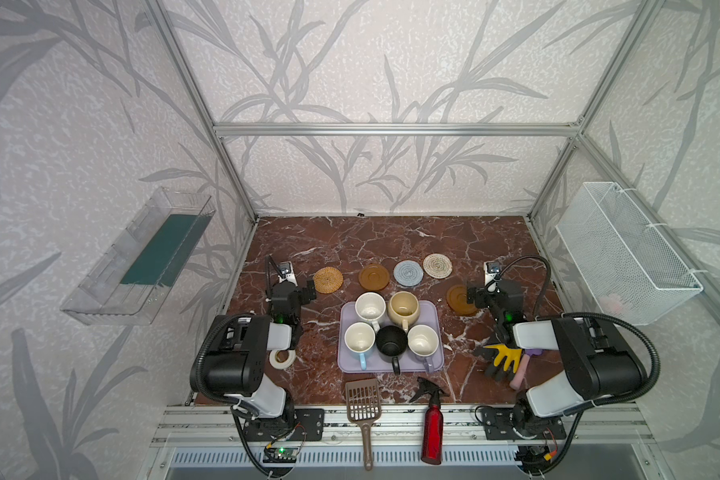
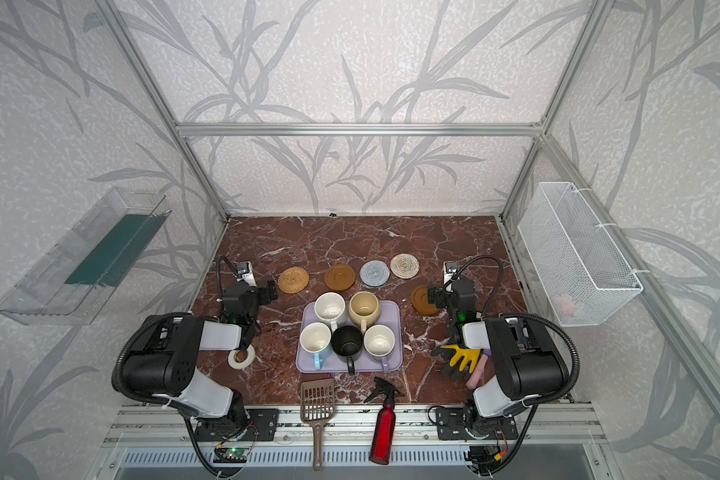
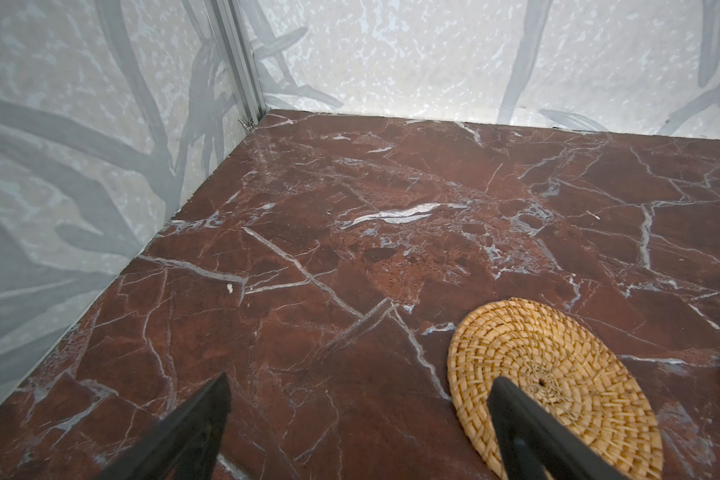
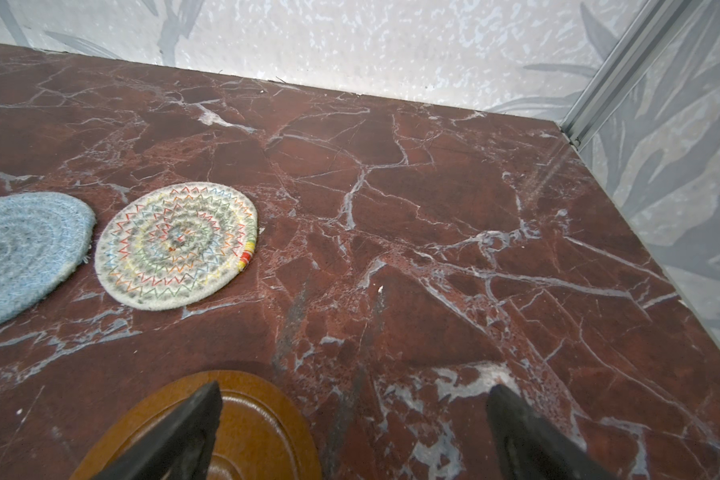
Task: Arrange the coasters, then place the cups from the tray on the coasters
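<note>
Several coasters lie behind the tray: golden rattan (image 1: pixel 328 280), amber-brown (image 1: pixel 373 276), light blue (image 1: pixel 408 273) and cream (image 1: pixel 437 265) in a row, and another amber-brown one (image 1: pixel 458 299) nearer, to the right. The lavender tray (image 1: pixel 433 311) holds several cups: white (image 1: pixel 370 307), beige-yellow (image 1: pixel 404 307), light blue (image 1: pixel 359 338), black (image 1: pixel 391 340), lavender (image 1: pixel 423 343). My left gripper (image 3: pixel 362 380) is open and empty, one finger over the rattan coaster (image 3: pixel 558 365). My right gripper (image 4: pixel 356 386) is open and empty, one finger over the amber coaster (image 4: pixel 258 424).
A white tape roll (image 1: pixel 282 358) lies by the left arm. A brown slotted scoop (image 1: pixel 363 409) and a red spray bottle (image 1: pixel 432 428) lie at the front edge. A yellow-black glove (image 1: pixel 501 359) sits front right. A wire basket (image 1: pixel 624 253) hangs on the right wall.
</note>
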Motion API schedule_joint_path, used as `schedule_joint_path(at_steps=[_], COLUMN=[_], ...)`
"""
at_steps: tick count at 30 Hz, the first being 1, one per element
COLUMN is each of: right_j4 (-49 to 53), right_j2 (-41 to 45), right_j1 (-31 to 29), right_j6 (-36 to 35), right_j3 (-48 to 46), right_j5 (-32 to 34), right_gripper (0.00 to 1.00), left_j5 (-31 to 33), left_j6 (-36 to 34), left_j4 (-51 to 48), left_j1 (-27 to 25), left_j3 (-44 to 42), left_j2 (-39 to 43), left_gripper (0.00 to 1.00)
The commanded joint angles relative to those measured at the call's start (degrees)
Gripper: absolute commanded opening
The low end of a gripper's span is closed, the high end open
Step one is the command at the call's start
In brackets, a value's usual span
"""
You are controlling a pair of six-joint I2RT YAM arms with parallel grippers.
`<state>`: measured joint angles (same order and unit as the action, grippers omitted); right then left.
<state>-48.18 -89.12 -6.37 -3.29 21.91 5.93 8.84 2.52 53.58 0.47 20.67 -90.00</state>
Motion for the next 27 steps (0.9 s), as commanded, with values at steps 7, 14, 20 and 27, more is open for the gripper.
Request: schedule_joint_path(at_steps=[7,14,20,27], right_j4=[-1.25,3.13,20.33,36.53], right_j2=[0.53,4.8,13.64,22.06], right_j1=[-0.14,-0.13,-0.14,-0.13], right_j6=[-0.36,0.08,3.25,14.16], right_j3=[0.95,1.5,5.67,11.2], right_j5=[0.04,0.83,1.4,-3.29], right_gripper=[0.99,0.99,0.99,0.99], left_j5=[-0.07,0.91,2.37,-0.17], left_j6=[-0.41,-0.15,1.27,7.88], left_j4=[1.34,-3.03,-21.64,-35.76], left_j1=[0.33,0.38,0.22,-0.13], left_j3=[0.61,0.32,3.75,7.98], left_j2=[0.04,6.32,18.44,28.36], left_gripper=[0.99,0.99,0.97,0.99])
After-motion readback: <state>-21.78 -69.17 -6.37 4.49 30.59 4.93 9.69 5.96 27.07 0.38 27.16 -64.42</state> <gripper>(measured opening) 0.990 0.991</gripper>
